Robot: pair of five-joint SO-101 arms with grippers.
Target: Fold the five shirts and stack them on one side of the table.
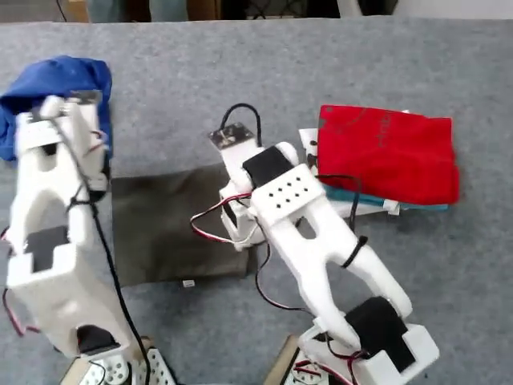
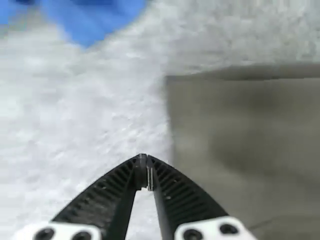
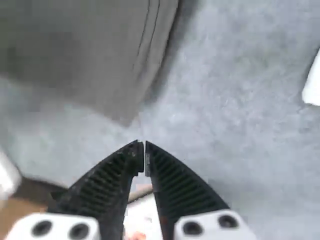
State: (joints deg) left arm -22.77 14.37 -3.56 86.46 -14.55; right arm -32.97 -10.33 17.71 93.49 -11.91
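Observation:
An olive-grey shirt lies folded flat in the middle of the grey table. A blue shirt sits crumpled at the far left. At the right, a folded red shirt tops a stack with teal and white layers under it. My left gripper is shut and holds nothing; it hangs over bare table beside the olive-grey shirt's corner, with the blue shirt beyond it. My right gripper is shut and holds nothing, just off an edge of the olive-grey shirt.
The left arm stands along the table's left side, and the right arm reaches across the middle. A white corner of the stack shows in the right wrist view. Bare table lies along the far edge.

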